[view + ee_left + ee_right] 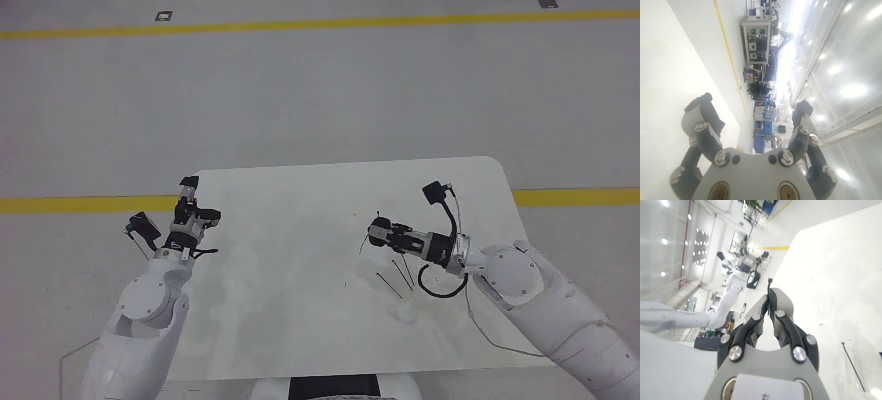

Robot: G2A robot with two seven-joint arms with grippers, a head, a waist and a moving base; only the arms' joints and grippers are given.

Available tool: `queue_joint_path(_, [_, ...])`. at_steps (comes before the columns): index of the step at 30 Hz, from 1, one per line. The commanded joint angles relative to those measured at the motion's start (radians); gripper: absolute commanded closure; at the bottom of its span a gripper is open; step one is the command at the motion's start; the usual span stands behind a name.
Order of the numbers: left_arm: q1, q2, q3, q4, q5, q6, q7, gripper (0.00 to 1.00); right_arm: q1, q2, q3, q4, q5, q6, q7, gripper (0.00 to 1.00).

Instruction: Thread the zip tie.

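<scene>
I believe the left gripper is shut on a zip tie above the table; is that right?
Not quite: the right gripper is shut on the zip tie above the table, as the right wrist view shows; the left gripper is open.

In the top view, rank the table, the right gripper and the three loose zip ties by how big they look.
1. Table.
2. Right gripper, though being nearer the camera may inflate it.
3. Loose zip ties: the three look alike, so unranked.

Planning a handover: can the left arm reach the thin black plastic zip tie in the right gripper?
Probably yes: left gripper open, only bare white table between, and the zip tie pokes past the right gripper.
</scene>
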State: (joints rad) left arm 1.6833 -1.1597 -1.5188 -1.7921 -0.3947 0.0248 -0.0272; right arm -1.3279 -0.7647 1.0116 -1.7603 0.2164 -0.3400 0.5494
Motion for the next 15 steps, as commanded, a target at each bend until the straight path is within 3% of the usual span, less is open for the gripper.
queue_joint_path(1, [-0.026, -0.004, 0.034, 0.007, 0.011, 0.012, -0.002, 0.00, -0.004, -0.004, 0.008, 0.015, 0.015, 0.000, -0.011, 1.00])
queue_joint_path(8, [-0.114, -0.022, 0.151, 0.047, 0.010, 0.043, 0.010, 0.00, -0.014, -0.023, 0.031, 0.050, 0.051, 0.000, -0.018, 1.00])
queue_joint_path(15, [-0.114, -0.022, 0.151, 0.047, 0.010, 0.043, 0.010, 0.00, -0.014, -0.023, 0.031, 0.050, 0.051, 0.000, -0.018, 1.00])
